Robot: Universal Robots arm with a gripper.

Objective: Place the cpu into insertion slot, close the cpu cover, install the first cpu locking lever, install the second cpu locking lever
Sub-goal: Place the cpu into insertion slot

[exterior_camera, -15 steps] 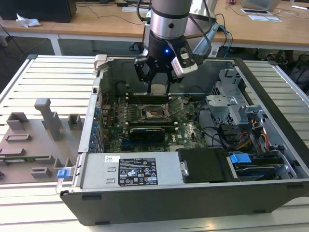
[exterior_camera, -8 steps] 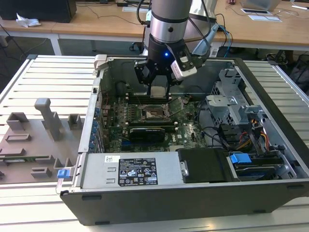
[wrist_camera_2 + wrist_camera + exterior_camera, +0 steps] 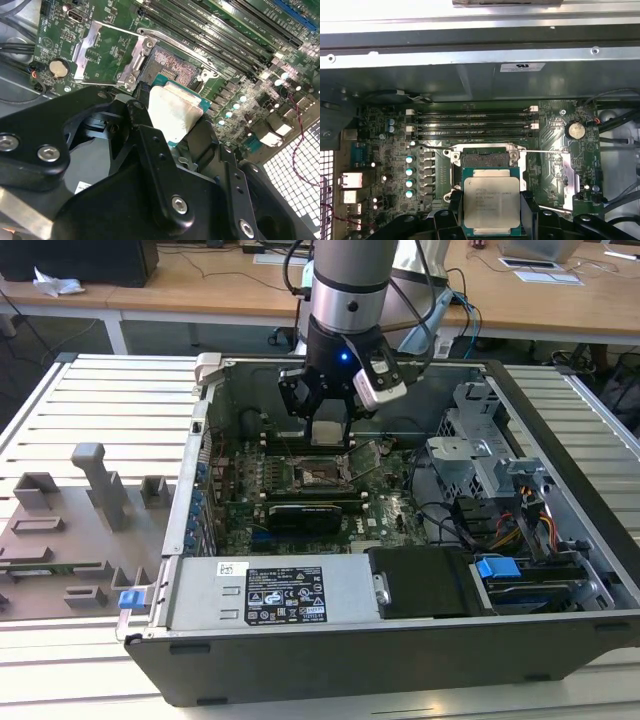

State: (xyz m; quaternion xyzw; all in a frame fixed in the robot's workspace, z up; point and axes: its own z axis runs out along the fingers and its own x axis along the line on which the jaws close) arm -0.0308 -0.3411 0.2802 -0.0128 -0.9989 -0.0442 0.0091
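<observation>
- Step in hand: no. 1, cpu into slot. By my read you're in the approach; chip not seated yet.
- The cpu [image 3: 491,200] sits pinched in the gripper [image 3: 491,207], jaws closed on two opposite edges, silver top facing the first wrist cam.
- In the exterior view the gripper [image 3: 328,405] hangs w/ the chip at 12 o'clock of the insertion slot [image 3: 320,472], above it and apart.
- Slot is bare: dark contact field open in both wrist views [image 3: 167,65].
- The cpu cover [image 3: 134,62] is swung open, at approx 2 o'clock of the slot in the exterior view, so nothing blocks the way in.
- Steps 2–4 not done: cover up, and a thin lever rod [image 3: 542,151] lies off to the side.
- What seating calls for, IMO: chip square to the socket rim, level, corners matched, gentle touch-down. Pins look fragile; a skewed drop could bend them.
- Arm pose: wrist vertical, tool pointing straight down into the open pc case [image 3: 560,630], over the board's middle.
</observation>
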